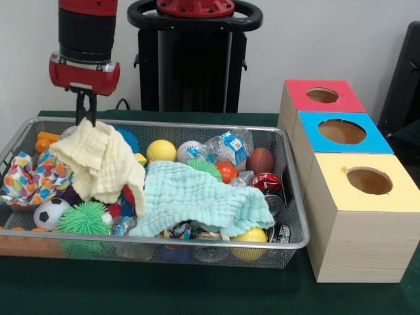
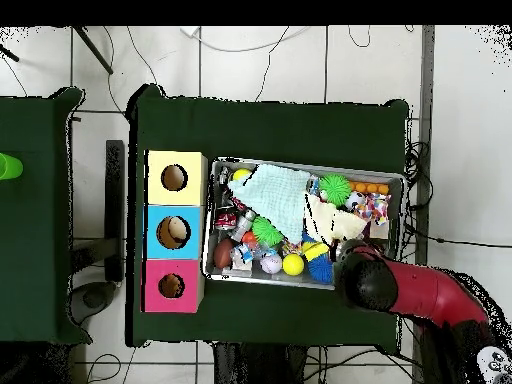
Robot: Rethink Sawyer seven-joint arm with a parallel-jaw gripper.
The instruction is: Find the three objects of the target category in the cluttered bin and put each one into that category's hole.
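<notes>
Fingers [image 1: 86,117] are seen pinched on the top corner of a cream cloth [image 1: 100,164], which is draped over the clutter at one end of the wire bin [image 1: 296,216]; 3 hole boxes [image 1: 359,216] are set beside it.

2 cloths [image 1: 190,197] cover the crowded bin [image 1: 289,164]; box holes [image 1: 341,131] stand clear.

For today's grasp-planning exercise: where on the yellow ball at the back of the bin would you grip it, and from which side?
Grip the yellow ball across its widest part, coming straight down from above. It is round, so any pair of opposite sides serves, and its top is bare. The mint cloth lies in front and a baseball crowds one side, so a side approach looks blocked.
</notes>
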